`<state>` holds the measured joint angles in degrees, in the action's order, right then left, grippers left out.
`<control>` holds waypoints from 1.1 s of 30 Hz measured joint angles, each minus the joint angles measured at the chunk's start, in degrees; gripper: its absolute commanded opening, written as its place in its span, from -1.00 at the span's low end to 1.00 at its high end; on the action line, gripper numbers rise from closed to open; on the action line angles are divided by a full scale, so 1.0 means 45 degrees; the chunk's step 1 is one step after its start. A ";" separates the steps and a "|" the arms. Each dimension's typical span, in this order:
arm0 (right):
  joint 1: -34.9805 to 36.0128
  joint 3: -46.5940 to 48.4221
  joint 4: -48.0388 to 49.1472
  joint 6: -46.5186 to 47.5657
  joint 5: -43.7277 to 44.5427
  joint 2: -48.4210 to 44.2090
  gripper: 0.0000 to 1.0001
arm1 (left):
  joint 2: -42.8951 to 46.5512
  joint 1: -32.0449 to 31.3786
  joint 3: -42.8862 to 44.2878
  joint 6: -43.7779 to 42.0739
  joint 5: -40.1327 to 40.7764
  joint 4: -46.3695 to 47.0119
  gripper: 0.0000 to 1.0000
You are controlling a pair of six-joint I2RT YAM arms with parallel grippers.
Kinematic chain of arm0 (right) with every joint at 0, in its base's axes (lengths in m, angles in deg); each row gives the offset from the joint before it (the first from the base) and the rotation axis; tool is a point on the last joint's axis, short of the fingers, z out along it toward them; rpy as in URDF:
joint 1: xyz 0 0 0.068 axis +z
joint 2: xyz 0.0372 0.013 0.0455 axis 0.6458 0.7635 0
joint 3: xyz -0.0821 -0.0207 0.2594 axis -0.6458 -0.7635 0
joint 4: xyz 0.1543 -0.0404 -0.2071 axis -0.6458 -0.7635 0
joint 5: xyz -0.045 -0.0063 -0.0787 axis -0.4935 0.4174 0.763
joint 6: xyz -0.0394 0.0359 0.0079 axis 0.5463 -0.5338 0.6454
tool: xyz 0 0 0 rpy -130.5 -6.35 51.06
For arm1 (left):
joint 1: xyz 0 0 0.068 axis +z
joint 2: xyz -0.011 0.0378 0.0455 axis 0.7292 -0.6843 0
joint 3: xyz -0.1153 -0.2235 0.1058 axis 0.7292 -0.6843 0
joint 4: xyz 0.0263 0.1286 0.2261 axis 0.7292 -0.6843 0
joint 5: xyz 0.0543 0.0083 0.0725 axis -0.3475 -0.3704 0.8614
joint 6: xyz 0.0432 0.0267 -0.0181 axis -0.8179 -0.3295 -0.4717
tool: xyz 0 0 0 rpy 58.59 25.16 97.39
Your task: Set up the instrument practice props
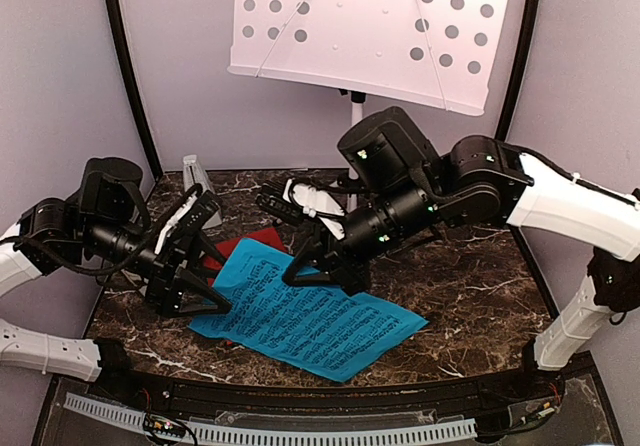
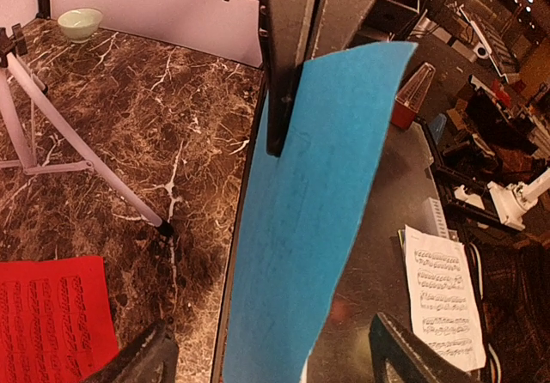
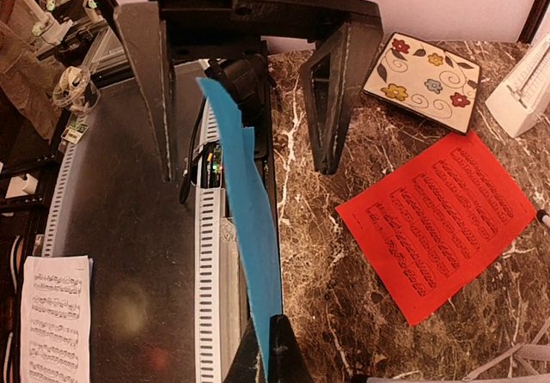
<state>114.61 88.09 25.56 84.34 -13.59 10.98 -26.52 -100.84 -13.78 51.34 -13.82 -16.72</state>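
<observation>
Over the dark marble surface [image 1: 470, 286] the blue music sheet [image 1: 310, 326] runs lengthwise between our arms. The right fingers [image 2: 279, 100] are clenched on the sheet's back edge, the left fingers [image 3: 153, 100] are spread astride one end, and the white music stand [image 1: 370, 26] stands behind.

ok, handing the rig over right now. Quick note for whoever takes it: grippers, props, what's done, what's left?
Right gripper: shut on the blue sheet at one edge.
Left gripper: open, straddling one end of the sheet, not gripping.
Red sheet: flat on the table, partly under the blue.
Metronome: upright, back left.
Music stand: upright at the back, desk bare.
Done: stand is up.
Left: both sheets onto the stand.
</observation>
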 measured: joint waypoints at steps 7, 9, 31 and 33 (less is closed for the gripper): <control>0.0000 0.0121 -0.0136 0.0087 0.0005 0.0049 -1.00 | -0.0476 -0.0442 -0.0015 -0.0233 0.0039 0.0131 0.03; 0.0000 0.0121 -0.0175 0.0092 0.0005 0.0049 -1.00 | -0.0583 -0.0559 -0.0015 -0.0291 0.0078 0.0141 -0.06; -0.0024 -0.2079 0.1749 -0.0083 0.0792 -0.1423 0.40 | 0.0495 -0.1773 -0.2098 0.0797 0.2599 0.3604 -1.00; -0.0141 -0.2807 0.2492 -0.0209 0.1073 -0.1977 0.63 | 0.1462 -0.1773 -0.2477 0.0962 0.3225 0.3973 -1.00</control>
<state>113.98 75.46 36.77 83.40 -8.76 2.08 -19.94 -108.82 -24.93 55.66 0.70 1.16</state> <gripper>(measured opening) 0.653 0.013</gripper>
